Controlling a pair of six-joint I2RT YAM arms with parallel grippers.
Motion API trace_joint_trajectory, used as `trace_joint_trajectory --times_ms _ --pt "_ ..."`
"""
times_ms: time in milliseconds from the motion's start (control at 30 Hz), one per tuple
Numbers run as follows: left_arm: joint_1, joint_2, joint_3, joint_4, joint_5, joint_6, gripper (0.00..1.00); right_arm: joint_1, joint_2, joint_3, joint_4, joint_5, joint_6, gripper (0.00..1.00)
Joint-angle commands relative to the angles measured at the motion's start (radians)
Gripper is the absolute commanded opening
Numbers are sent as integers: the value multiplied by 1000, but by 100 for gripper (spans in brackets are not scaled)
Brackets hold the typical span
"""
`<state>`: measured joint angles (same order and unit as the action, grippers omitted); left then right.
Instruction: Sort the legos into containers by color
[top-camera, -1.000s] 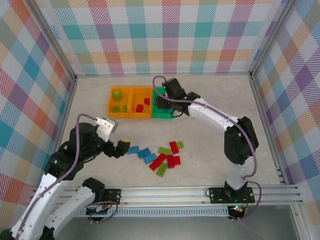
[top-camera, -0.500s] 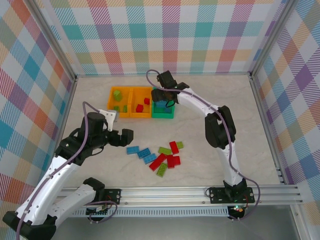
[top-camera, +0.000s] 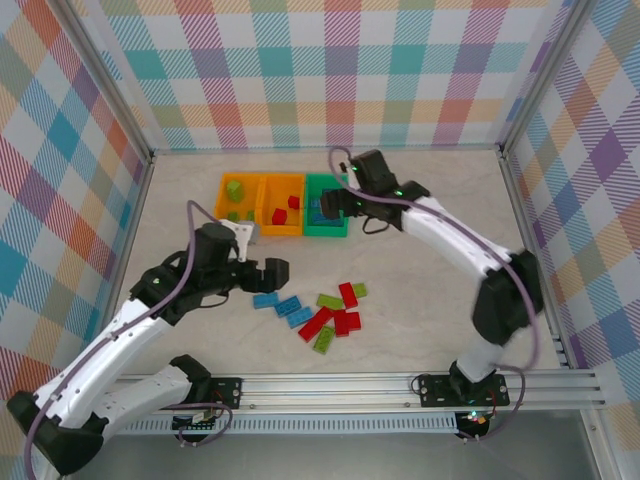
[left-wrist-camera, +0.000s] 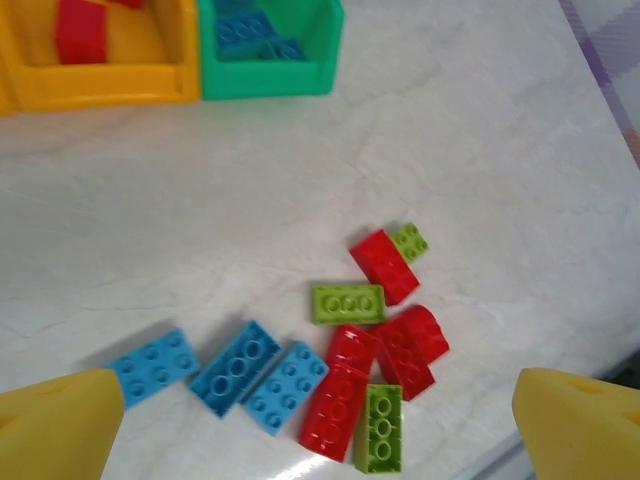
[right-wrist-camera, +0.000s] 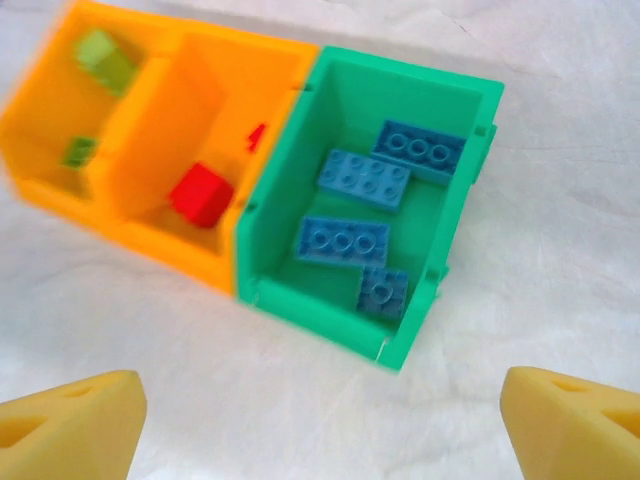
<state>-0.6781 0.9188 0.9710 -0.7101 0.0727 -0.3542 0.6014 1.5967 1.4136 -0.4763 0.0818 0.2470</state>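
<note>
Three joined containers stand at the back: two orange bins (top-camera: 238, 228) and a green bin (top-camera: 325, 231). The green bin (right-wrist-camera: 300, 305) holds several blue legos (right-wrist-camera: 363, 178). A red lego (right-wrist-camera: 200, 193) lies in the middle bin, and lime ones (right-wrist-camera: 105, 52) in the left bin. Loose legos lie mid-table: three blue (left-wrist-camera: 237, 365), several red (left-wrist-camera: 383, 265), three lime (left-wrist-camera: 347, 303). My left gripper (top-camera: 272, 277) hovers open just behind the loose blue legos (top-camera: 283, 304). My right gripper (top-camera: 335, 200) is open and empty above the green bin.
Plaid walls with metal posts (top-camera: 512, 190) enclose the table. An aluminium rail (top-camera: 330, 385) runs along the near edge. Bare marble surface (top-camera: 430, 270) lies right of the pile and between pile and bins.
My right gripper's jaws have widened over the green bin and its arm has swung back to the right. My left gripper has moved right and forward toward the loose bricks, still open.
</note>
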Motion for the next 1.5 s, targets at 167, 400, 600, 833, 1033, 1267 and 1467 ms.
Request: trace_joint_trajectory --times_ms 167,400,600,833,1033,1267,1467 --pt "-336 268 -18 27 -184 -193 80 -3 -457 -411 -21 -49 133 98" --pt "-498 487 -59 -7 -279 -272 58 -3 -609 -517 -70 -45 169 100" --pt "-498 515 -110 60 -293 -263 46 -3 -561 -492 -65 -76 167 100" --pt "-498 583 -129 109 -250 -230 46 -3 -550 -493 -57 -85 179 100" --pt "-498 616 -133 118 -259 -225 45 -3 -573 -489 -73 -87 187 100" --pt "-498 654 -140 156 -245 -221 46 -3 -589 -483 -94 -122 202 100" --pt "-497 682 -138 170 -243 -219 39 -2 -597 -481 -98 -138 212 100"
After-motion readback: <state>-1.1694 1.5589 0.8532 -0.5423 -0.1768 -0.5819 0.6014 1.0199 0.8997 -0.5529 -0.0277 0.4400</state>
